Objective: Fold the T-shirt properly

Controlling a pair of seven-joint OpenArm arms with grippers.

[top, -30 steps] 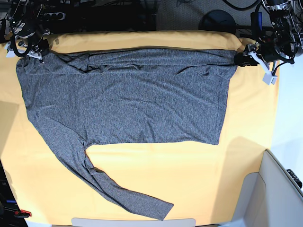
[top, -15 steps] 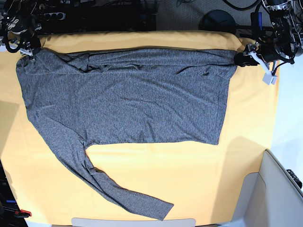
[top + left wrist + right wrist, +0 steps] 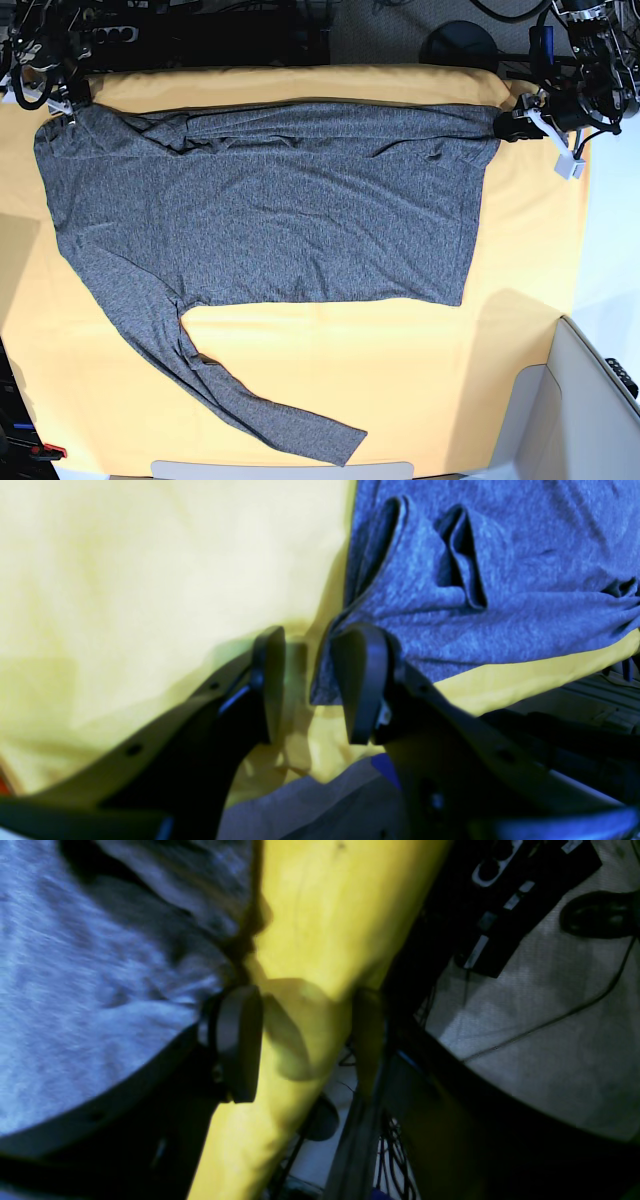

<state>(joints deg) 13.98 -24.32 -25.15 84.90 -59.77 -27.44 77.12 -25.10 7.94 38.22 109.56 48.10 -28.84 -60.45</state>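
Shirt (image 3: 270,210) spread flat on yellow-orange cloth (image 3: 420,380) covering table, body lying across the upper middle of the base view. One long sleeve (image 3: 230,385) running diagonally toward the near edge, cuff close to that edge. Second sleeve folded along the far edge of the shirt, forming a long ridge. Hem on the base view's right, collar end on its left. Left end effector (image 3: 520,120) at the far right corner of the shirt in the base view; in the left wrist view, left end effector (image 3: 312,680) spread, fingers (image 3: 362,680) apart with a corner of shirt (image 3: 450,580) lying between and just behind them, one finger against the fabric edge, the other over bare cloth (image 3: 150,580); no pinch visible. Small fold standing up in the fabric beyond the fingers. Right end effector (image 3: 50,95) at the far left corner of the shirt in the base view; in the right wrist view, right end effector (image 3: 305,1040) spread, bare cloth (image 3: 325,915) between the fingers (image 3: 240,1040), shirt (image 3: 90,990) to one side and not gripped. Floor and cables (image 3: 550,1015) visible past the table edge.
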